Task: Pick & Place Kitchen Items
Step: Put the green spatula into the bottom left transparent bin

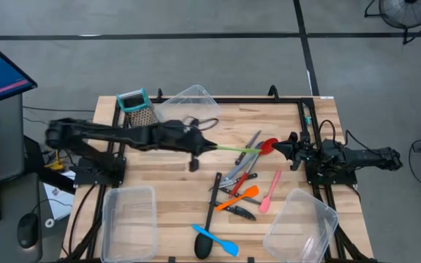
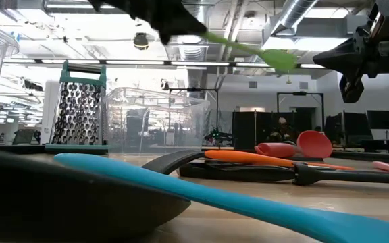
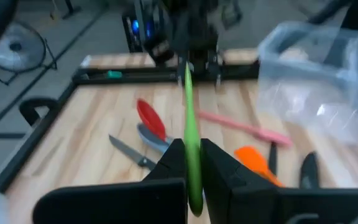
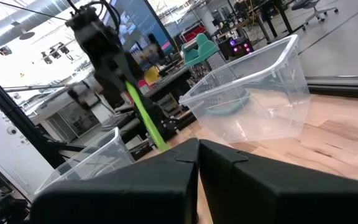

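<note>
Above the table's (image 1: 283,120) middle, the left gripper (image 1: 209,147) clenches a green spatula (image 1: 236,150), held off the wood; the right gripper (image 1: 282,146), fingers pressed together empty, waits near the right edge.

bright overhead light; left wrist view motion-blurred; low view foreground unfocused.

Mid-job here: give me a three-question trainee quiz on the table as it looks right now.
1. True or false: the left gripper holds the green spatula clear of the table.
2. The blue spatula lies nearest which edge of the table? A) front B) back
3. Fill in: the right gripper is ____.

Key: 1 true; 2 A; 3 shut, holding nothing.
</note>
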